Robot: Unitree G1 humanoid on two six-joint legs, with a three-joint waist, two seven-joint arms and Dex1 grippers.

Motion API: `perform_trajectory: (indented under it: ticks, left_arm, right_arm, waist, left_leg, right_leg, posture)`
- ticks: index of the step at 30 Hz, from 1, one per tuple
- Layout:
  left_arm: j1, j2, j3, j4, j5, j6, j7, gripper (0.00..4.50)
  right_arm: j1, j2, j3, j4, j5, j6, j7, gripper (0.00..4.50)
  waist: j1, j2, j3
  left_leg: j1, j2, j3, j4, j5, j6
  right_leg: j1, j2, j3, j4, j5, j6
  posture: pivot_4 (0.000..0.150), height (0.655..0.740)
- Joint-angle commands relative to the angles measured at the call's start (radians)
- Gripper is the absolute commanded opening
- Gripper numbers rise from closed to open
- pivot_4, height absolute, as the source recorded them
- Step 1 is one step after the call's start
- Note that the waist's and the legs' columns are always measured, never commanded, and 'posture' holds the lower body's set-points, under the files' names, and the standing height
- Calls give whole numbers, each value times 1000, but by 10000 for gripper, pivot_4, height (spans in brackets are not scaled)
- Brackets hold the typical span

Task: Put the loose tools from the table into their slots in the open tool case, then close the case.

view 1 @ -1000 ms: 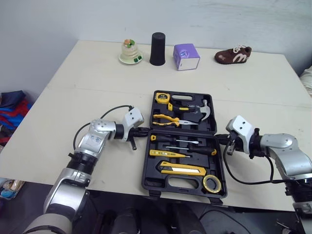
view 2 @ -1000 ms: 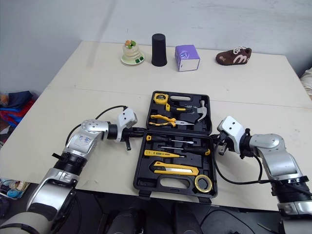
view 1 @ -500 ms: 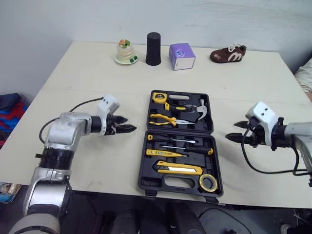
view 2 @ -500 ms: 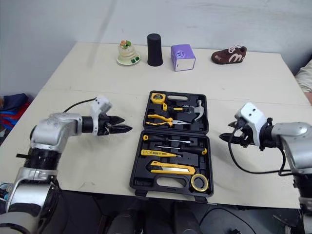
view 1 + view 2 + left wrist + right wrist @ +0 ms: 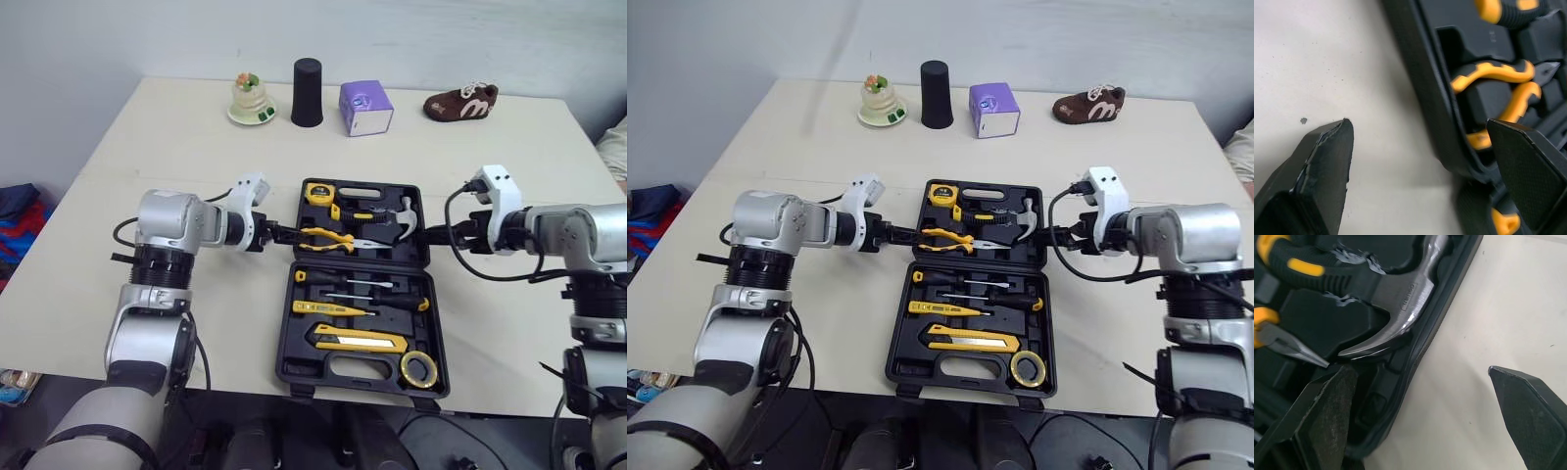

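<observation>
Head views: the tool case lies open at table centre, and every tool seen sits in a slot; the pliers and the hammer are in the far half, and the roll of tape is at 5 o'clock in the near half. The left gripper stands at 10 o'clock of the case, tips at the far half's side wall; the right gripper mirrors it at 2 o'clock.

Left wrist view: the fingers are spread wide, one over bare table, the other over the case interior; the side wall runs between them, ungripped.

Right wrist view: the fingers are likewise apart, straddling the wall beside the hammer head; nothing is clamped.

Assessment: stowing appears complete, and closure is the step in hand. The next move calls for both grippers to take purchase on the far half, then swing it evenly toward 6 o'clock onto the near half.
</observation>
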State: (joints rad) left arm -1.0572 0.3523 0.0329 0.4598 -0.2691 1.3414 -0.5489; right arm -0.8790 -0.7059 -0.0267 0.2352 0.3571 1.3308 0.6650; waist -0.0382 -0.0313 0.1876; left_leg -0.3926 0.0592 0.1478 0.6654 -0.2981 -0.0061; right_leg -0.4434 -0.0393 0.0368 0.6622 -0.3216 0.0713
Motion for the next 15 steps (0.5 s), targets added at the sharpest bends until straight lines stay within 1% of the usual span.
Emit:
perform_trajectory:
  ticks: [1, 3, 6, 9, 15]
  left_arm:
    - [-41, -18, -10, 75, 25, -55, 42, 45000]
    - [-49, -23, -30, 90, 27, -65, 42, 45000]
    - [-37, -24, -111, 73, 54, -92, 32, 45000]
    - [-21, -31, -145, 60, 62, -89, 36, 45000]
    - [-2, -65, -155, 57, 73, -88, 78, 45000]
  right_arm:
    - [-31, 7, 13, 17, -36, -5, -56, 44682]
    - [-31, 11, 26, 22, -42, -14, -64, 44682]
    - [-16, 14, 51, 19, -54, -24, -81, 44682]
    - [-7, 17, 63, 19, -62, -24, -92, 44682]
    - [4, 31, 69, 27, -74, -32, -109, 44682]
  waist:
    - [5, 0, 0]
    - [7, 0, 0]
    - [6, 0, 0]
    - [6, 0, 0]
    - [7, 0, 0]
  left_leg:
    - [0, 0, 0, 0, 0, 0]
    - [0, 0, 0, 1, 1, 0]
    - [1, -2, 2, 1, 2, 1]
    - [1, -3, 2, 1, 3, 2]
    - [2, -4, 1, 1, 5, 3]
  right_leg:
    - [0, 0, 0, 0, 0, 0]
    - [0, 0, 0, 0, 0, 0]
    - [0, 0, 0, 1, 2, 1]
    - [1, -1, -1, 1, 3, 2]
    - [1, -2, -1, 1, 6, 2]
  posture:
    - [1500, 7383]
    - [1500, 7383]
    - [1500, 7383]
    - [1500, 7383]
    - [1500, 7383]
